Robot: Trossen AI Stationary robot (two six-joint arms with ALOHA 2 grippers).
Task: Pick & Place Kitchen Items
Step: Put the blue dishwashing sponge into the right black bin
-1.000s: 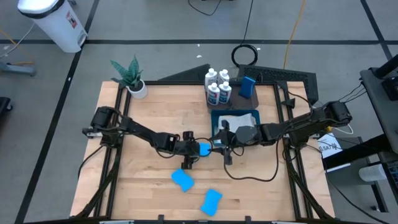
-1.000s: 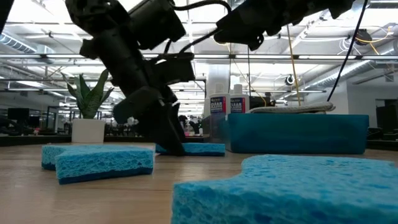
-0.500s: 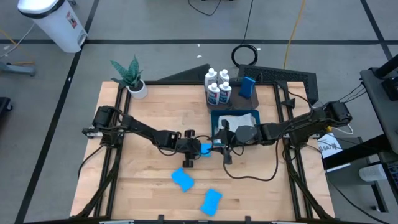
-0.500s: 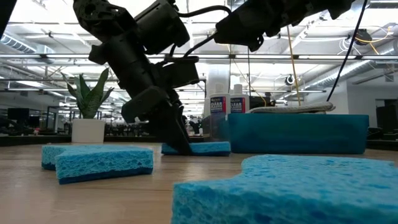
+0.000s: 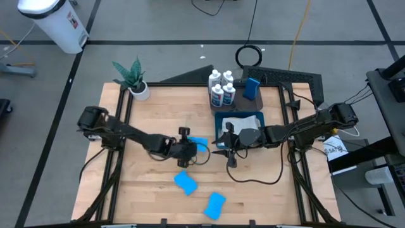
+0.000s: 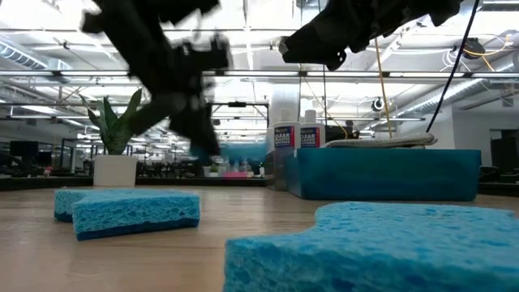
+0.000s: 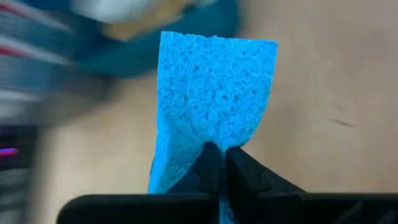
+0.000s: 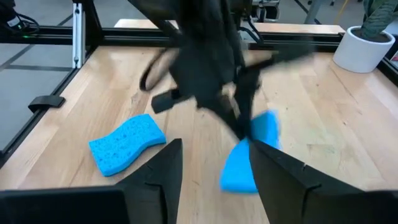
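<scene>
Near the middle of the tabletop (image 5: 145,101), my left gripper (image 5: 192,149) is clamped on a blue sponge (image 5: 198,143), pinching one end so the rest sticks out past my fingertips (image 7: 208,163). From table height the sponge shows no contact with the wood, and my arm is blurred in that view. My right gripper (image 5: 223,144) hangs just beside it, in front of the blue bin (image 5: 239,116), with its fingers (image 8: 155,171) spread apart and holding nothing; its wrist camera looks straight at my left gripper and the sponge.

Two more sponges lie on the wood nearer the front edge: one (image 5: 186,182) just below my left gripper in the overhead view, another (image 5: 215,204) further toward the edge. A fourth sponge (image 5: 252,87) stands at the back right, next to four white bottles (image 5: 221,87) grouped behind the bin. A pale cloth (image 5: 238,122) lies inside the bin. The plant (image 5: 132,77) sits at the back left corner.
</scene>
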